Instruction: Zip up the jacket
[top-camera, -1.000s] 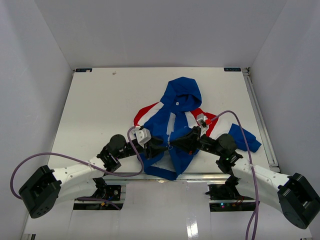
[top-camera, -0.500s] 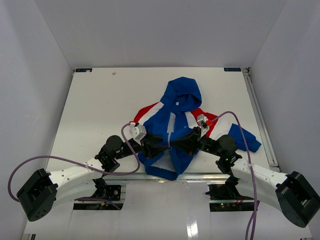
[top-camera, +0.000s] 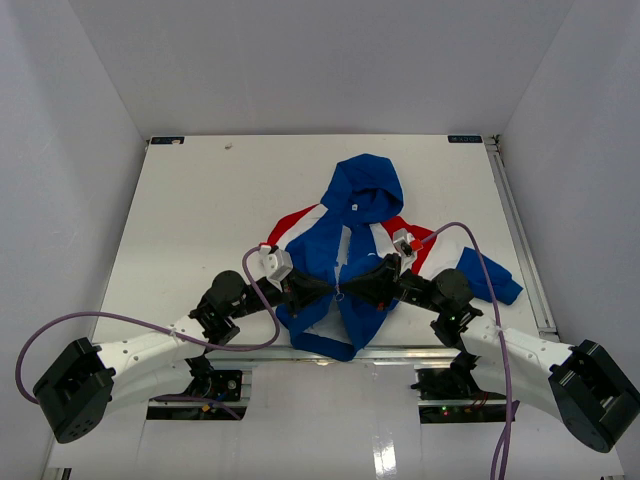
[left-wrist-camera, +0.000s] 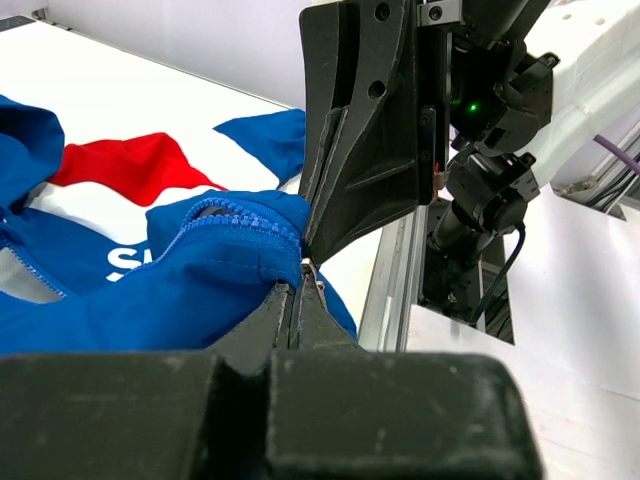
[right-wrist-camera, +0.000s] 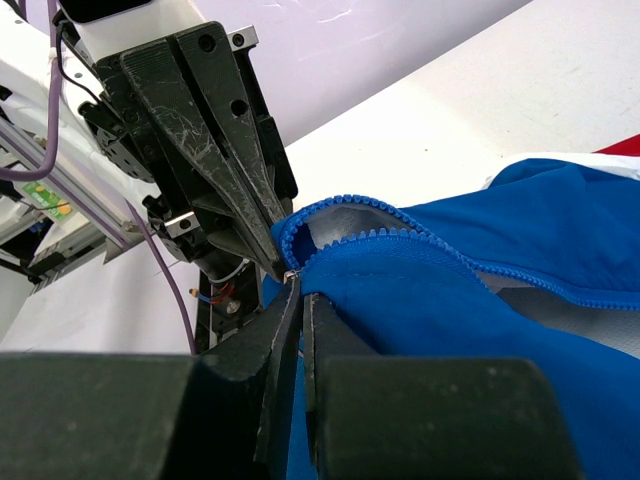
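Bright, even white light fell from above in the overhead view. The walls (top-camera: 300, 60) and table (top-camera: 200, 200) looked nearly washed out, with only faint, soft shadows under the arms (top-camera: 150, 350) and a streak of glare on the shiny near ledge (top-camera: 385, 455). Both wrist views were sharp on the blue jacket (left-wrist-camera: 200, 270). The dark fingers (left-wrist-camera: 262, 325) nearest each lens were blurred and underlit, and the white background was bleached.

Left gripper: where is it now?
Top view, centre-near: the left gripper is shut at the jacket's lower front edge, tip to tip with the right gripper.
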